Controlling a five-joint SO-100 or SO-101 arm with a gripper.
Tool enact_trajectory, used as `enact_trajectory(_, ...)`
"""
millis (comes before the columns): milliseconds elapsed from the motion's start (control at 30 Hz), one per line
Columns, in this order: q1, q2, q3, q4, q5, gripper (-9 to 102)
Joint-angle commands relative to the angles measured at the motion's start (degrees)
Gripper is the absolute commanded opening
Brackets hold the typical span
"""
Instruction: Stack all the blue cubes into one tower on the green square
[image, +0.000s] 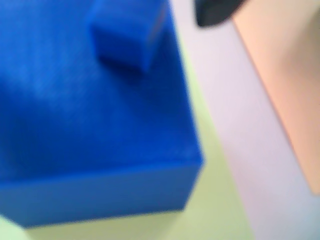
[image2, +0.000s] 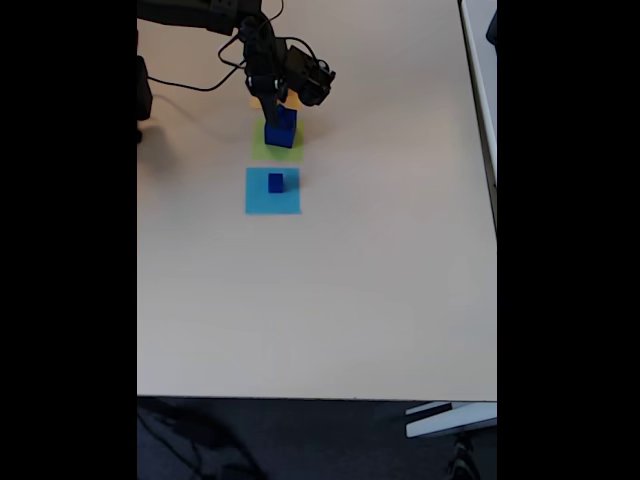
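**Arm reaching in from upper left, end effector pointed down**

Seen in the fixed view: dark arm (image2: 200, 12) stretched from the top-left corner toward the right, then bent at the wrist so the end effector (image2: 272, 104) hangs downward. Cables looped beside the wrist. Too small there to judge the finger gap. In the wrist view, blurred: one dark fingertip (image: 214, 14) poking in at the top edge, right of centre; opening state unreadable.
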Motion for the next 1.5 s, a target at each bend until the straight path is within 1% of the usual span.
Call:
enact_trajectory(0, -0.26, 0.00, -4.13, 1.05, 0.44, 24)
enact_trajectory(300, -0.09, -0.09, -4.04, 1.14, 0.00, 14)
enact_trajectory(1467, 1.93, 0.79, -2.90, 1.14, -3.60, 2)
